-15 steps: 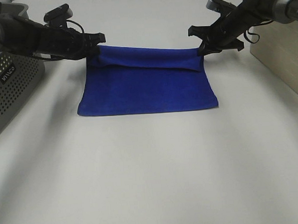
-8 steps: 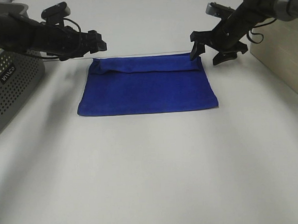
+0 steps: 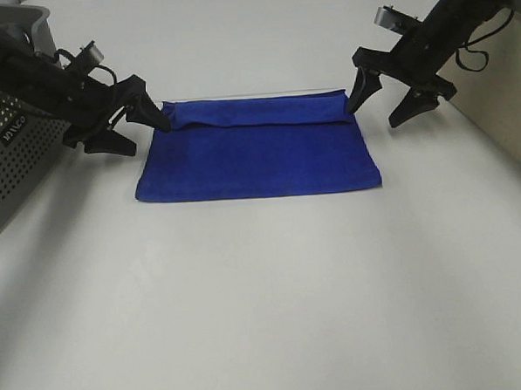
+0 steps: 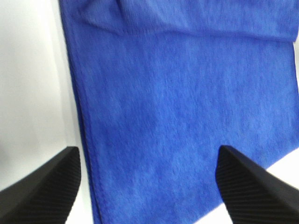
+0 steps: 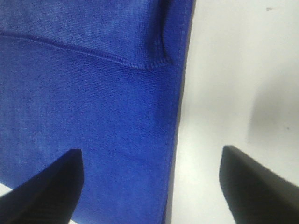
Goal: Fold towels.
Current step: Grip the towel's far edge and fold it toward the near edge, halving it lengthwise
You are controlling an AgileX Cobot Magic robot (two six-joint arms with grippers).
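- Seeing blue towel (image 3: 257,160) flat on the desk (image 3: 265,291), far edge flapped over.
- Got left fingers (image 3: 152,118) and right fingers (image 3: 360,87) by its far corners, spread wide, gripping nothing.
- Looks like between folds; probably needs fresh corner grips next.

Royal-blue plush towel (image 3: 257,156) lies flat near table's far edge, centred; far strip folded over, stitched hem visible.

grey basket (image 3: 15,173), label perhaps "MIYACO"
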